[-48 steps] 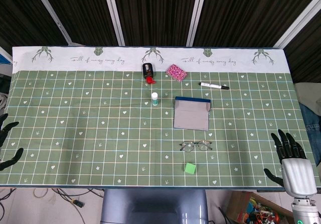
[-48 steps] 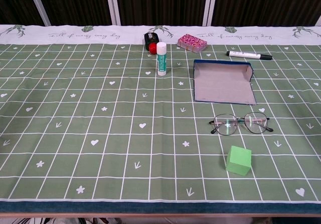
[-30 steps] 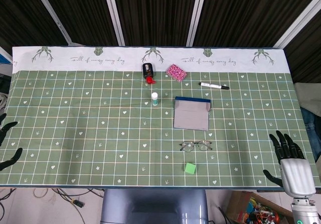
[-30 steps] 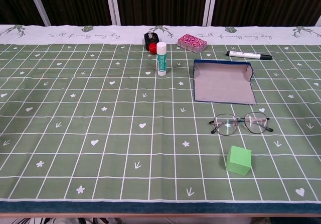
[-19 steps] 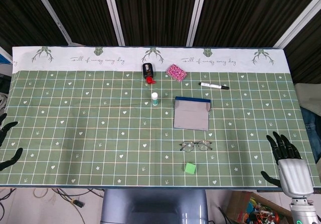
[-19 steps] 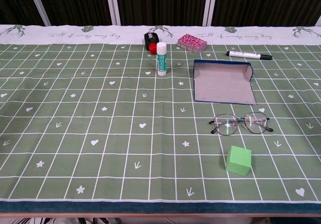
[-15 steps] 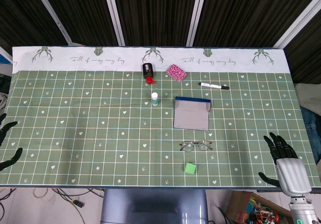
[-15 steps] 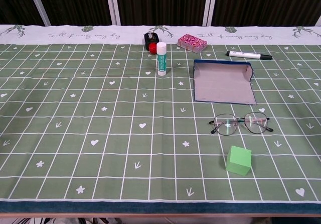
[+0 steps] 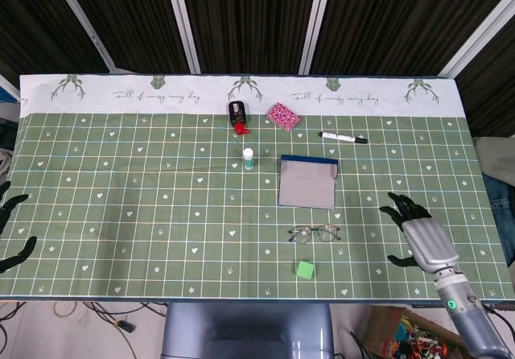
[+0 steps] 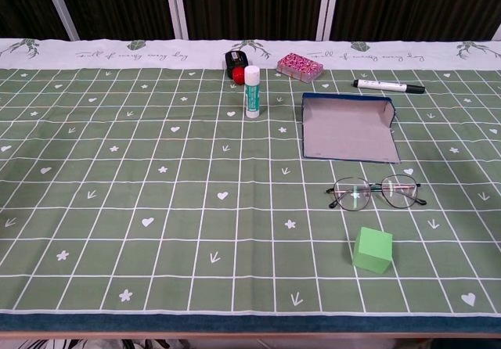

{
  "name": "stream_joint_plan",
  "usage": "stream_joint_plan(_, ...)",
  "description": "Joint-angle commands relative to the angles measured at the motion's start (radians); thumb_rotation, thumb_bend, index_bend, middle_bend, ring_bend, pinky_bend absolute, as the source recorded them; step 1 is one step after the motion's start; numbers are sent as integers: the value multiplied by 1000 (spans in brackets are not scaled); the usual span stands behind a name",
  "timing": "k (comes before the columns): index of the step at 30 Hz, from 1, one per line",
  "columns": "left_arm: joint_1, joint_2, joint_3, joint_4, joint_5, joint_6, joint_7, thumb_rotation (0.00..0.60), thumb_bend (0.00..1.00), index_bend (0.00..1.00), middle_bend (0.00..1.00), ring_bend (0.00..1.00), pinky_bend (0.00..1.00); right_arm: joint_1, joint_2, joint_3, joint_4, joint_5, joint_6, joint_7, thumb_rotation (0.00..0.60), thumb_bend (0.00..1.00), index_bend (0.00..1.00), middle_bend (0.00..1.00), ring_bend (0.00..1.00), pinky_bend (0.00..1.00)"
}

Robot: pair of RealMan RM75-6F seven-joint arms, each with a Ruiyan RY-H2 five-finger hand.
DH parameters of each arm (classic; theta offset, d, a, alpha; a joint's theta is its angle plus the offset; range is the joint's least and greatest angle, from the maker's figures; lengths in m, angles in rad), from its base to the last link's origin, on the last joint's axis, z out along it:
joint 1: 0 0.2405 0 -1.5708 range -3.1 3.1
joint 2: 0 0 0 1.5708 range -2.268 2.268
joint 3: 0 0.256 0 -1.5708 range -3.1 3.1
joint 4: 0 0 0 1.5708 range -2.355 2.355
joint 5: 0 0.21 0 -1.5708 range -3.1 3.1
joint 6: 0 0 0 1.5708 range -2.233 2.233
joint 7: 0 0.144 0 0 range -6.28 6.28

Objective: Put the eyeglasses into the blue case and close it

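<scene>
I read my right hand (image 9: 420, 237) as empty with fingers spread, hovering right of the eyeglasses (image 10: 375, 192), which lie folded just before the open blue case (image 10: 347, 127).

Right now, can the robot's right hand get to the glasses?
Probably yes. The right hand is open and hovering to the side of the glasses, with only bare tablecloth between them.

A staged lab or test room, it seems: a counter (image 9: 121, 206) under a green printed cloth (image 10: 156, 177); dark slatted wall panels (image 9: 241, 21) behind; loose cables (image 9: 105, 315) on the floor below.
</scene>
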Motion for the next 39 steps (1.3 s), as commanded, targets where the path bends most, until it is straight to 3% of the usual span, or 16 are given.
stream_joint_plan(1,-1,-1,1,1,-1,-3,0,600,312,159,0,0,0,72,-45,42,-8,84,-63,-88,600,198,268,54,48,183)
stream_joint_plan(8,0,0,-2,1,-8,-4,-9,600,313,159,0,0,0,150,-203,69,37,234,-95,-214,600,319,328,54,48,183)
stream_joint_plan(18,-3,1,-4,5,-17,-13,-18,600,314,159,0,0,0,212,-391,67,125,336,-69,-308,600,321,407,54,48,183)
stream_joint_plan(30,-3,1,-5,4,-21,-16,-20,600,313,159,0,0,0,247,-489,60,201,374,-55,-333,600,339,458,54,47,183)
stream_joint_plan(39,-4,1,-5,5,-24,-19,-16,600,313,159,0,0,0,255,-514,54,232,392,-46,-332,600,339,496,54,47,183)
